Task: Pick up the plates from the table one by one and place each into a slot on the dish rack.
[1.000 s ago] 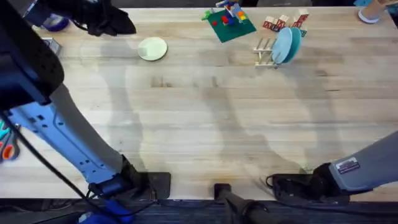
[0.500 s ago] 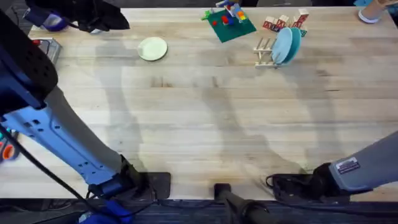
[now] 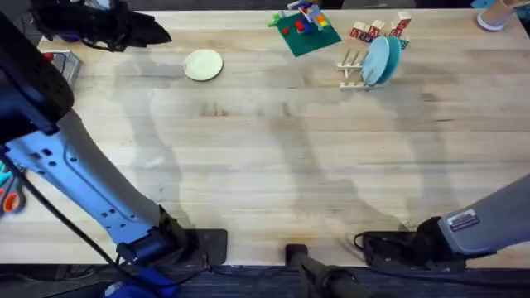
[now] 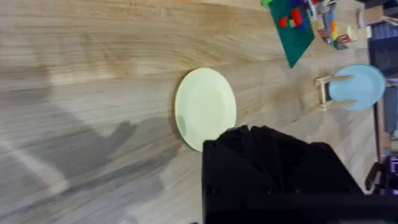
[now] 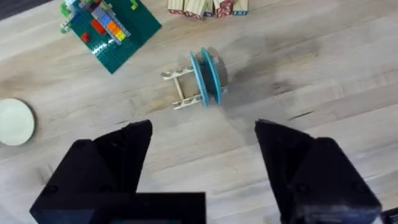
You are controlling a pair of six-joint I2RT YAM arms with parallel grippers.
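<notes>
A cream-white plate [image 3: 203, 64] lies flat on the table [image 3: 273, 165] at the far left. My left gripper [image 3: 161, 35] hovers just left of it near the far edge, and its fingers [image 4: 249, 134] look shut with nothing in them beside the plate [image 4: 205, 109]. The dish rack [image 3: 354, 69] stands at the far right of centre and holds a light blue plate [image 3: 381, 60] upright. In the right wrist view the rack [image 5: 180, 90] carries two upright plates, light blue [image 5: 199, 78] and teal [image 5: 212, 74]. High above the table, my right gripper [image 5: 204, 130] is open and empty.
A green baseplate [image 3: 305, 31] with toy bricks sits at the far edge, left of the rack. Wooden blocks [image 3: 377, 29] stand behind the rack. A tan cup [image 3: 493, 16] is at the far right corner. Small tools [image 3: 10, 199] lie off the left edge.
My left arm has swung a little to the left along the far edge, away from the cream-white plate. The plates, the rack and the right arm have not moved.
</notes>
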